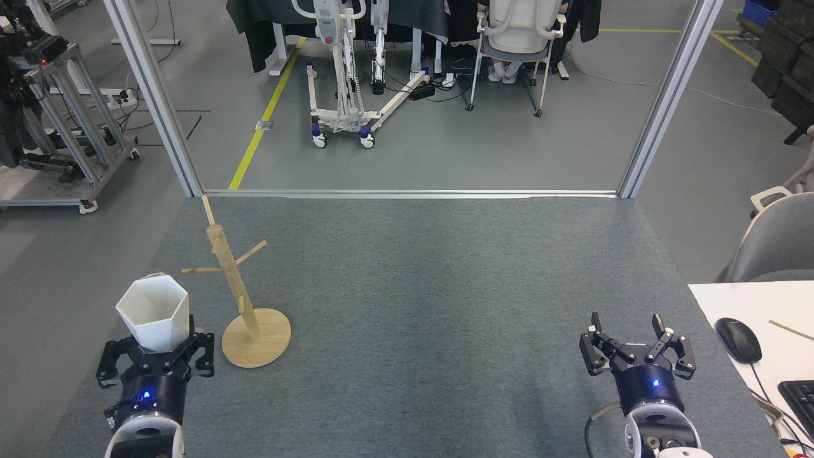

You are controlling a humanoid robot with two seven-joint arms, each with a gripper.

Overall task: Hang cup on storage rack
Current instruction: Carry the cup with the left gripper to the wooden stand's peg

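Our left pincer grips the white faceted cup by its narrow base, fingers closed around it, cup upright with the hexagonal rim up and tipped slightly toward us. Our right pincer sits low at the right of the worktop, fingers spread wide, holding nothing.

The cup is held above the grey carpeted worktop, just left of the wooden mug tree, apart from it and not touching any peg. The mug tree stands on its round disc base, post leaning in view, thin pegs angling off both sides near the top.

Handling, as we judge it: the cup looks rigid, matte, probably light and hollow, maybe ceramic or printed plastic, so breakable if dropped. Flat facets give the fingers decent seating, and the tapered base could slip if the grip loosens. The handle seems to sit at the far side, barely showing, so we can't confirm its orientation. Gripping the base keeps the handle free for a peg. The mug tree looks light and could tip if bumped.

No readable writing on cup, rack or pincers.
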